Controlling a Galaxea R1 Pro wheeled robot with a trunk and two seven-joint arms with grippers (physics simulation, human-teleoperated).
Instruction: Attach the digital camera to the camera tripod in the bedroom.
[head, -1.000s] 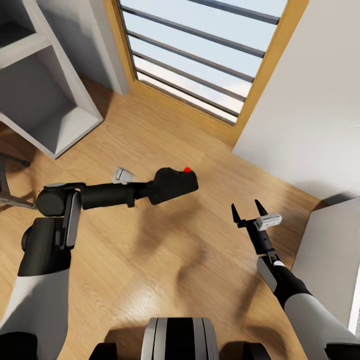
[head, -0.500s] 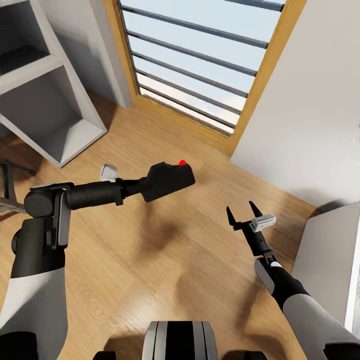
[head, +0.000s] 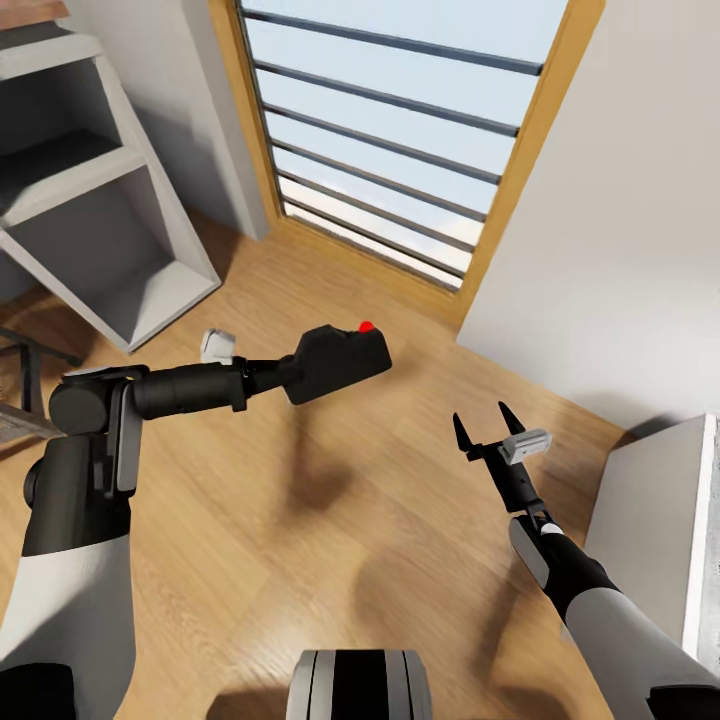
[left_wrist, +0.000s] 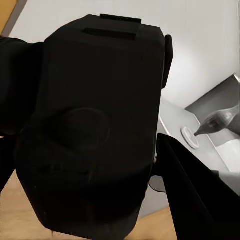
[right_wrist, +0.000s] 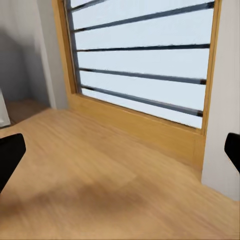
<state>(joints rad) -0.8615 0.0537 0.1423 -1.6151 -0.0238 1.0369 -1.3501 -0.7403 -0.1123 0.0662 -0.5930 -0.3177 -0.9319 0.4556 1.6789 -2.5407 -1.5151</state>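
The digital camera (head: 340, 360), a chunky black body with a red button on top, hangs above the wood floor at the end of my left arm. My left gripper (head: 300, 376) is shut on it. In the left wrist view the camera body (left_wrist: 95, 125) is close up, with one dark finger (left_wrist: 195, 200) beside it. My right gripper (head: 489, 424) stands open over the floor at the right, nothing between its fingertips (right_wrist: 10, 155). The camera tripod is out of view.
A white shelf unit (head: 90, 230) stands at the left. A wood-framed window (head: 400, 140) with dark bars reaches the floor ahead. A white wall (head: 620, 230) and a pale cabinet (head: 650, 520) close the right side. Dark thin legs (head: 25, 365) show at the left edge.
The whole picture has shifted, so the robot's view has moved; shelf and window sit differently in frame. The left arm with the camera rose slightly in the picture. Both grippers keep their states.
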